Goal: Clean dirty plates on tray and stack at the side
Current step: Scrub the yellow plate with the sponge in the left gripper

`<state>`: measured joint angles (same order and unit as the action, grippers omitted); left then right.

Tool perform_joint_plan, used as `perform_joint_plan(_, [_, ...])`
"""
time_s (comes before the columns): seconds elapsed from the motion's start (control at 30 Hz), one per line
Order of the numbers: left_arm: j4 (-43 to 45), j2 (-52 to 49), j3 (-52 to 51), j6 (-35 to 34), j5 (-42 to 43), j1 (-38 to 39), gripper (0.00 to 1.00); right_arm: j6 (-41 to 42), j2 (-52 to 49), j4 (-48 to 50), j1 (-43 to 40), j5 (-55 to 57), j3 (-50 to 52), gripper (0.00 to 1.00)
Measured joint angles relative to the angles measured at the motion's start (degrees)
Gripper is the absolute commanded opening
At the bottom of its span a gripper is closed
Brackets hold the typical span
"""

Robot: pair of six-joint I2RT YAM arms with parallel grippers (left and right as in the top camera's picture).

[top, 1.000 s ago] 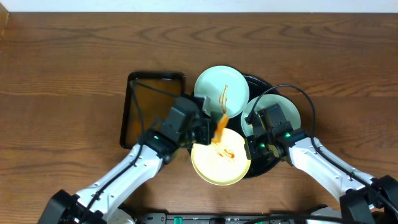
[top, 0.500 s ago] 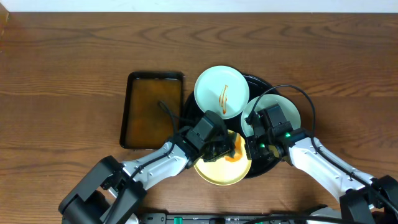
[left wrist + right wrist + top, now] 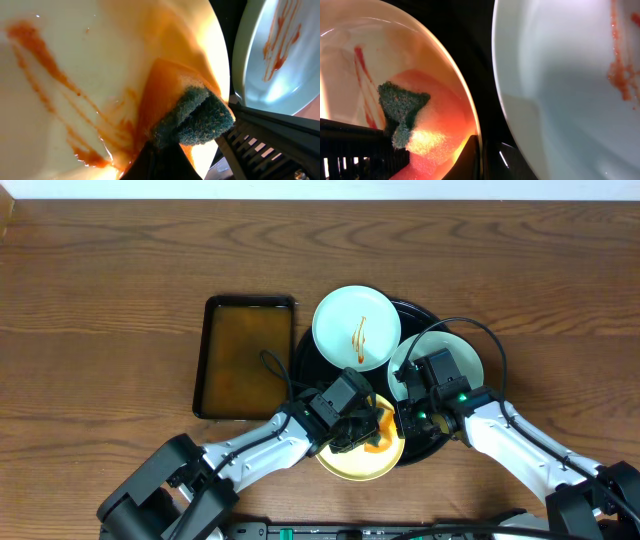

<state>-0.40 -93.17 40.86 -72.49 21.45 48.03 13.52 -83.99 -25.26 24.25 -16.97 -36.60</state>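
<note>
Wood table [image 3: 100, 280]: we're pressing sponge [image 3: 192, 117], clamped in L gripper [image 3: 363, 426], onto cream plate [image 3: 350, 463]; R gripper [image 3: 403, 420] closed on its rim. Risk: hard scrubbing skidding plate off tray [image 3: 412, 311].

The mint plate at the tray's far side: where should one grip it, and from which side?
Pinch the mint plate at its far rim, coming from the far side. It lies flat, so only the rim gives a hold; that edge seems to overhang the tray, and the near side is crowded by the left gripper and sponge.
</note>
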Motion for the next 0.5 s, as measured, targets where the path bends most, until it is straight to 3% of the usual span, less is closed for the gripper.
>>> perform_joint_plan(0.27, [-0.68, 0.0, 0.13, 0.72, -2.99, -0.07, 0.07, 0.0, 0.0, 0.17, 0.0, -0.2, 0.0, 0.01])
perform_joint_plan(0.5, [-2.16, 0.17, 0.44, 7.87, -9.31, -3.82, 0.07, 0.0, 0.0, 0.44, 0.0, -0.42, 0.0, 0.01])
